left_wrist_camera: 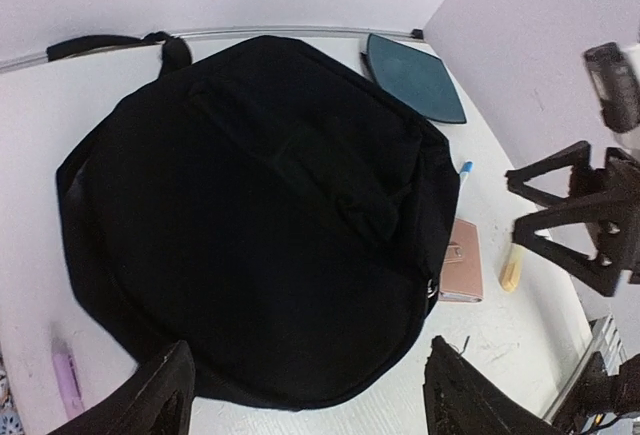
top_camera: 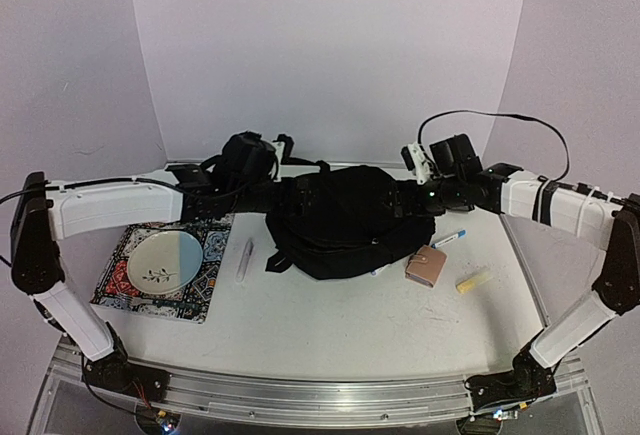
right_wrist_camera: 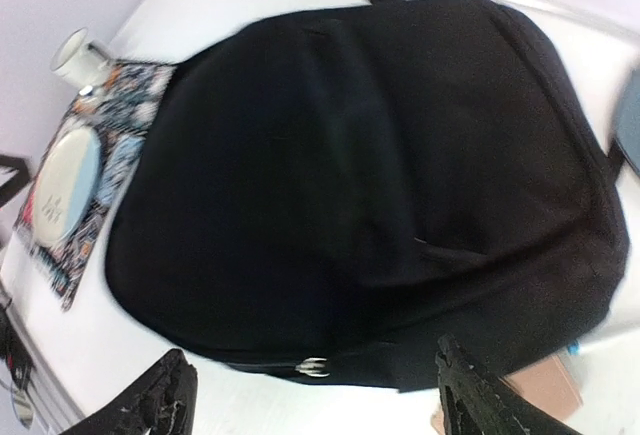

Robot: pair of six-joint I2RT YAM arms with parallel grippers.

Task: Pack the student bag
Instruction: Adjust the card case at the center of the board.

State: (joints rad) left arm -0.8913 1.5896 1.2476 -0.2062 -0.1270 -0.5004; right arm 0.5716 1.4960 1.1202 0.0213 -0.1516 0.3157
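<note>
The student bag (top_camera: 345,217) is a large black backpack lying flat and closed at the middle of the table. My left gripper (left_wrist_camera: 310,400) hovers over the bag's (left_wrist_camera: 260,215) left side, jaws wide open with nothing held; only the bag's edge shows between the fingers (left_wrist_camera: 160,400). My right gripper (right_wrist_camera: 320,405) hangs above the bag's (right_wrist_camera: 370,175) right side, also wide open and empty. A metal zipper pull (right_wrist_camera: 312,365) shows at the bag's edge just ahead of its fingers (right_wrist_camera: 490,405). In the top view both arms reach in from either side toward the bag.
A pink wallet-like notebook (top_camera: 426,266), a yellow stick (top_camera: 473,280) and a blue-capped marker (top_camera: 448,238) lie right of the bag. A lilac pen (top_camera: 244,258) lies to its left, beside a plate (top_camera: 167,258) on a patterned mat (top_camera: 205,295). A blue-grey tray (left_wrist_camera: 415,77) sits behind.
</note>
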